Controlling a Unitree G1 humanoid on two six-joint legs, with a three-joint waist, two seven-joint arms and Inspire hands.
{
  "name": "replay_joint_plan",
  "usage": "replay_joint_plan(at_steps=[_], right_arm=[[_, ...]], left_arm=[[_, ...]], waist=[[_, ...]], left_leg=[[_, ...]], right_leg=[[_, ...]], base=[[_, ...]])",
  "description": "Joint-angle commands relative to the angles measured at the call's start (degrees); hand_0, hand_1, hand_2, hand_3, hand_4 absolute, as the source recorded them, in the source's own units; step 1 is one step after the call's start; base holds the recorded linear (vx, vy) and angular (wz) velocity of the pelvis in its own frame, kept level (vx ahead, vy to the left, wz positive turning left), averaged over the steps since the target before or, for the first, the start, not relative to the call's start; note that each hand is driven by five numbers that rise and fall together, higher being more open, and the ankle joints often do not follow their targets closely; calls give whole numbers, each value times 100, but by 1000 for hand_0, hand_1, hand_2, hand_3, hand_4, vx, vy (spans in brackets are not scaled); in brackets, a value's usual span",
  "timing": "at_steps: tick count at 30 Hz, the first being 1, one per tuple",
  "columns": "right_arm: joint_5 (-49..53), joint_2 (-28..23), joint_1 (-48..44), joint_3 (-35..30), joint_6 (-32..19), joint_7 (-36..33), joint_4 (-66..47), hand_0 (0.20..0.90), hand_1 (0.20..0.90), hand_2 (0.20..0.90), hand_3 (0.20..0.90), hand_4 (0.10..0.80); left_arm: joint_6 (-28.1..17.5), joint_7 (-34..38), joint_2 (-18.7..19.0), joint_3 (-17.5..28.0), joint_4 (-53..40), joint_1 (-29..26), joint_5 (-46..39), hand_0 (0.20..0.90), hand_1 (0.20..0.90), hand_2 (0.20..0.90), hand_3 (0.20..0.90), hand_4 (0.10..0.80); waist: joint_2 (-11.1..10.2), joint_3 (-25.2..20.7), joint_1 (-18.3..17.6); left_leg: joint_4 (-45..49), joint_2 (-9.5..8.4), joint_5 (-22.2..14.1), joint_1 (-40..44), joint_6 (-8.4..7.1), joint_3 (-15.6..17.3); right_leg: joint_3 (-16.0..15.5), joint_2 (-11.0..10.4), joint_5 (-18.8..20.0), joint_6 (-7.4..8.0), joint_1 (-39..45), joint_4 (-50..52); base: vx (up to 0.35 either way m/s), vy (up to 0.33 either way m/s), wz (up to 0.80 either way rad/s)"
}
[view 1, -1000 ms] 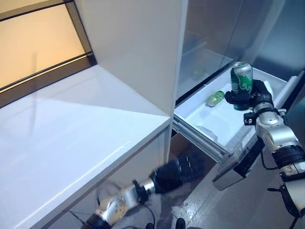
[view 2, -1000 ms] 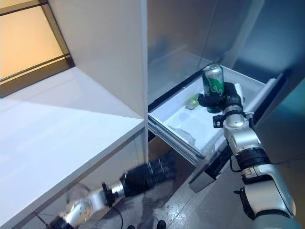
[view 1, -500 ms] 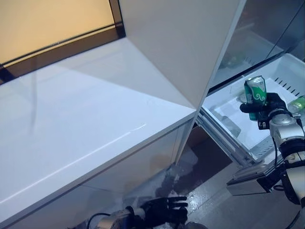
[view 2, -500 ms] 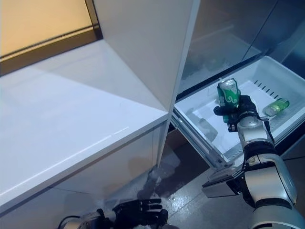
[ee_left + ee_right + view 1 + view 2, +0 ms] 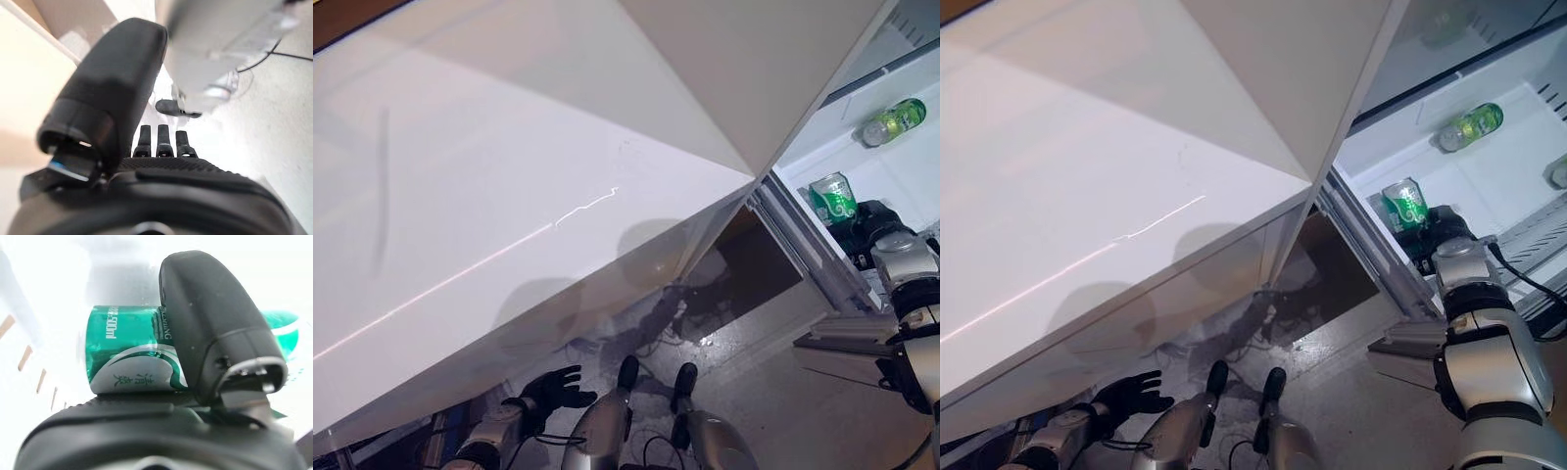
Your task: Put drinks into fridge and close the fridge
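Three drinks are on show here. First is a green can [image 5: 1406,206], tipped over, gripped in the right hand [image 5: 1445,230], which has its fingers and thumb wrapped round the can's side. The right wrist view backs this up: the thumb lies across the can's green and silver body, which sits right up against the palm. So the can is in the hand, held over the near edge of the white fridge drawer [image 5: 1489,181], just inside its front left corner. I can't tell whether it touches the drawer floor or hangs a bit above it.

Second drink is a green bottle [image 5: 1470,124] lying on its side further back in the same drawer, well apart from the can. At the right edge of the right eye view there's a bit of the third, another bottle, pale and roundish, mostly cut off.

Left of the drawer, the fridge's white side panel [image 5: 1302,69] rises up, and a big glossy white worktop [image 5: 1087,166] spreads out to the left of that.

Left hand [image 5: 1131,394] is way down low, below the worktop's front edge and above the grey floor [image 5: 1351,392], fingers spread out and loose, holding nothing.
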Motion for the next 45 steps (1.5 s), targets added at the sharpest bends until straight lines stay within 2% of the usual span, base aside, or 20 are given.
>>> replay_joint_plan(at_steps=[1,6,7,8,9,15,17,18,19,22,25,30,35,36,38,41,45], right_arm=[[-465,-804,-936,591,-50,323,-140,300,300,300,200,100],[-803,-900,-1103,779,151,857,65,300,300,300,200,100],[-821,-909,-1120,796,207,951,106,580,580,580,527,427],[-918,-916,-1131,809,216,1021,152,804,804,804,787,687],[-931,-921,-1143,824,190,1025,188,900,900,900,900,800],[-472,-953,-1176,796,41,899,73,900,900,900,900,800],[-512,-999,-1119,733,-236,627,-275,900,900,900,900,800],[99,-1099,-1025,670,-409,458,-889,900,900,900,900,800],[440,-1147,-916,566,-365,311,-1339,900,900,900,900,800],[795,-1346,-464,73,-684,54,-2274,900,900,900,900,800],[1074,-1512,301,-747,-895,-166,-3396,900,900,900,900,800],[1438,-1486,1461,-1924,-1210,-578,-4642,900,900,900,900,800],[1596,-1132,2163,-2757,-1993,-1540,-5037,900,900,900,900,800],[1429,-987,2349,-2948,-2291,-1917,-5103,900,900,900,900,800],[1878,-545,2703,-3381,-2788,-2630,-5218,900,900,900,900,800],[2229,85,3048,-3659,-3538,-3308,-5240,900,900,900,900,800],[2584,632,3278,-3829,-3922,-3821,-5112,900,900,900,900,800]], left_arm=[[42,-91,59,-19,-144,281,-255,900,900,900,900,800],[36,-245,70,19,-306,281,-322,900,900,900,900,800],[21,-289,68,-1,-333,282,-320,900,900,900,900,800],[1,-340,62,-22,-360,284,-276,900,900,900,900,800],[-15,-363,58,-39,-385,288,-244,900,900,900,900,800],[-146,-356,90,-100,-465,330,-40,900,900,900,900,800],[-178,-284,92,-46,-464,395,19,900,900,900,900,800],[-180,-209,90,53,-490,477,113,900,900,900,900,800],[-175,-182,94,108,-485,517,131,900,900,900,900,800],[-215,-107,75,310,-390,660,222,900,900,900,900,800],[-255,20,13,550,-227,807,363,900,900,900,900,800],[-344,122,-131,822,113,919,480,900,900,900,900,800],[-452,153,-300,924,444,960,550,900,900,900,900,800],[-438,170,-357,930,481,975,620,900,900,900,900,800],[-441,161,-455,919,534,1035,671,900,900,900,900,800],[-435,164,-555,872,623,1052,696,900,900,900,900,800],[-397,151,-608,793,701,1057,760,900,900,900,900,800]], waist=[[-31,-352,166],[-29,-299,224],[-37,-295,235],[-43,-295,246],[-44,-295,255],[-101,-354,249],[-142,-383,216],[-194,-459,160],[-229,-488,120],[-333,-616,-17],[-445,-807,-208],[-547,-1189,-493],[-546,-1556,-652],[-534,-1662,-677],[-494,-1842,-709],[-422,-1945,-740],[-370,-1955,-748]], left_leg=[[508,6,-76,-626,-34,349],[582,-12,-75,-678,-38,320],[582,-13,-74,-679,-37,318],[581,-12,-72,-679,-38,321],[574,-9,-70,-674,-39,323],[452,8,-72,-513,-43,345],[416,20,-106,-390,-50,370],[355,31,-97,-331,-58,384],[337,33,-100,-284,-67,397],[288,26,-153,-145,-64,427],[237,19,-199,-13,-58,485],[147,7,-296,208,-42,633],[81,-4,-392,392,-29,750],[71,-9,-420,443,-24,777],[66,-20,-501,567,-10,849],[100,-23,-604,690,23,908],[300,-15,-770,764,70,936]], right_leg=[[206,124,-713,-3,-675,1298],[177,105,-717,-14,-701,1365],[172,104,-716,-14,-698,1366],[167,103,-712,-13,-694,1363],[164,104,-707,-10,-687,1356],[177,126,-688,17,-551,1256],[202,136,-711,26,-445,1231],[220,148,-686,43,-382,1159],[238,153,-688,46,-333,1131],[321,179,-702,74,-231,1079],[427,206,-700,111,-124,999],[595,208,-702,173,11,879],[718,188,-702,249,133,782],[753,180,-694,276,169,750],[836,155,-667,334,274,646],[898,126,-692,361,374,616],[930,59,-812,353,441,778]], base=[[0,0,0],[0,-8,2],[0,0,0],[0,0,0],[0,0,0],[0,0,0],[20,7,-2],[53,17,-10],[70,26,-15],[52,12,-14],[29,4,-8],[6,25,-16],[23,29,-24],[75,39,-20],[82,40,-21],[72,24,-26],[69,-2,-18]])
